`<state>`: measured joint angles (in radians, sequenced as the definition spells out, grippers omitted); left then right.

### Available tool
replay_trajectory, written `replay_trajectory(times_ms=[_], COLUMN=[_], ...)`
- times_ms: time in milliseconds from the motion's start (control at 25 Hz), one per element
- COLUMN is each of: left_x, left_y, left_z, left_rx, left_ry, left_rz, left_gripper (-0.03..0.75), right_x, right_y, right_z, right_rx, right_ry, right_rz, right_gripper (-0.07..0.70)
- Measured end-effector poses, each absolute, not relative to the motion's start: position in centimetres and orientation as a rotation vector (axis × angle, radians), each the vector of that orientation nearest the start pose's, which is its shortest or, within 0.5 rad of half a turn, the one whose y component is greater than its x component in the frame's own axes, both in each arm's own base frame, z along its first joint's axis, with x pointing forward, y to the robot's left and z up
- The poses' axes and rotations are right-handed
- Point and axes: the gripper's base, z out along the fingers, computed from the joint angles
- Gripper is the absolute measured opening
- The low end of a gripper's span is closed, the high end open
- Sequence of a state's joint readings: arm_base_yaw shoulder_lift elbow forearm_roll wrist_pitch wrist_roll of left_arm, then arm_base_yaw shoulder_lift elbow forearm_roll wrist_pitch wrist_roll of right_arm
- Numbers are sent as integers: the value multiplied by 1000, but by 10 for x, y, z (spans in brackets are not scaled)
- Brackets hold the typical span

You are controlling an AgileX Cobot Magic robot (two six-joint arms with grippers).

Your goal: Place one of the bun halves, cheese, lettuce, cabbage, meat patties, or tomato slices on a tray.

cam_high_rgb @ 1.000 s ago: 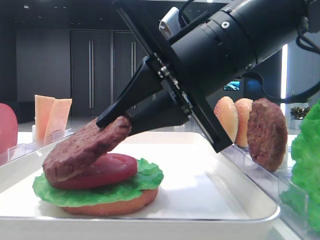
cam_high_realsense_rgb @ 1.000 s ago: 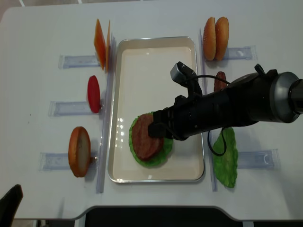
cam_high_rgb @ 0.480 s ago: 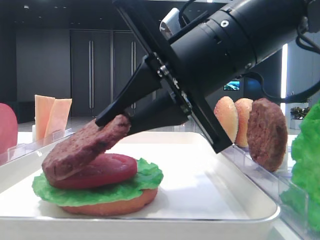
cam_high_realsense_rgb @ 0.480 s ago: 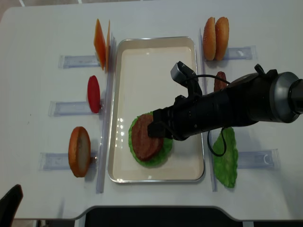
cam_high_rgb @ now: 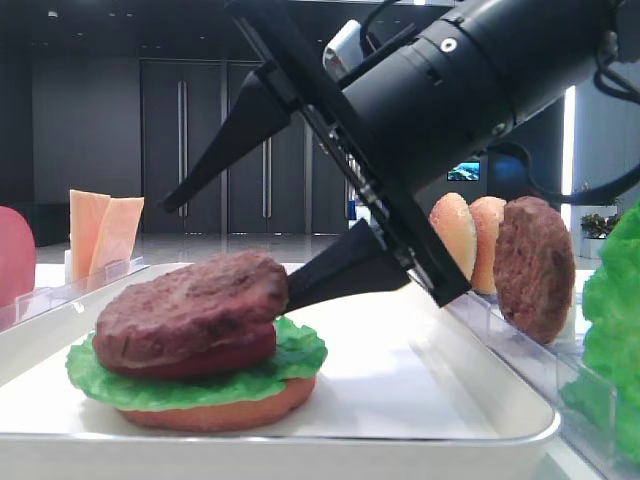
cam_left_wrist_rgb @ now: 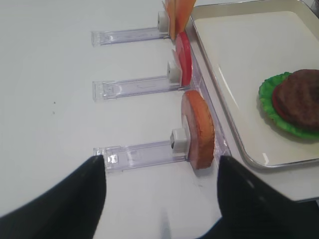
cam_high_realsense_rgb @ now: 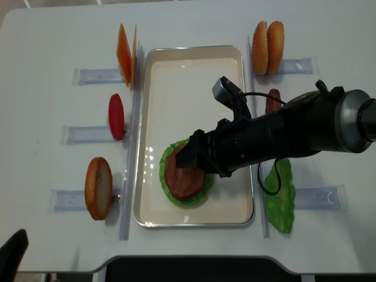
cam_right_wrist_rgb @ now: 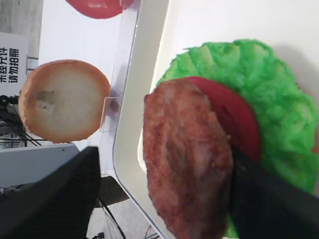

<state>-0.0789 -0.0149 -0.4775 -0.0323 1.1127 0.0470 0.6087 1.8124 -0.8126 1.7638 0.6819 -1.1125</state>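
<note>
A meat patty [cam_high_rgb: 190, 310] lies flat on a tomato slice [cam_right_wrist_rgb: 239, 124], lettuce [cam_high_rgb: 300, 355] and a bun half [cam_high_rgb: 230, 412], stacked near the front of the white tray [cam_high_realsense_rgb: 194, 50]. My right gripper [cam_high_rgb: 228, 250] is open around the patty's right edge. One finger [cam_high_rgb: 215, 150] is raised above it and the other finger [cam_high_rgb: 335, 280] is low beside it. In the right wrist view the patty [cam_right_wrist_rgb: 187, 159] sits between the spread fingers, close against the right one. My left gripper [cam_left_wrist_rgb: 162, 162] is open and holds nothing, over the table in front of a bun half [cam_left_wrist_rgb: 199, 129] standing in its rack.
Clear racks flank the tray. On the left they hold cheese [cam_high_realsense_rgb: 125, 54], a tomato slice [cam_high_realsense_rgb: 116, 116] and a bun half [cam_high_realsense_rgb: 98, 188]. On the right are two buns [cam_high_realsense_rgb: 267, 47], another patty [cam_high_realsense_rgb: 273, 100] and a lettuce leaf [cam_high_realsense_rgb: 281, 194].
The right gripper has opened. The patty, held tilted before, has dropped flat onto the tomato slice. The left arm has not moved.
</note>
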Motion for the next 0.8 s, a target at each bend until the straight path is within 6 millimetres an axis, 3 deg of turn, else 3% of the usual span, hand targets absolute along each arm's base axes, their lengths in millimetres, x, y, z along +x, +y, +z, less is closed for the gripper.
replay_trajectory(times_ms=[520, 800], left_x=[-7, -7], left_y=[-2, -2], left_z=[267, 267], left_rx=[135, 135], left_ry=[2100, 2100], left_rz=[-58, -58], left_gripper=[535, 535], right_x=[231, 238], right_y=[215, 210], right_z=[193, 227], right_rx=[-320, -395], right_ry=[2588, 2629], right_rz=[1102, 909], right_gripper=[490, 490])
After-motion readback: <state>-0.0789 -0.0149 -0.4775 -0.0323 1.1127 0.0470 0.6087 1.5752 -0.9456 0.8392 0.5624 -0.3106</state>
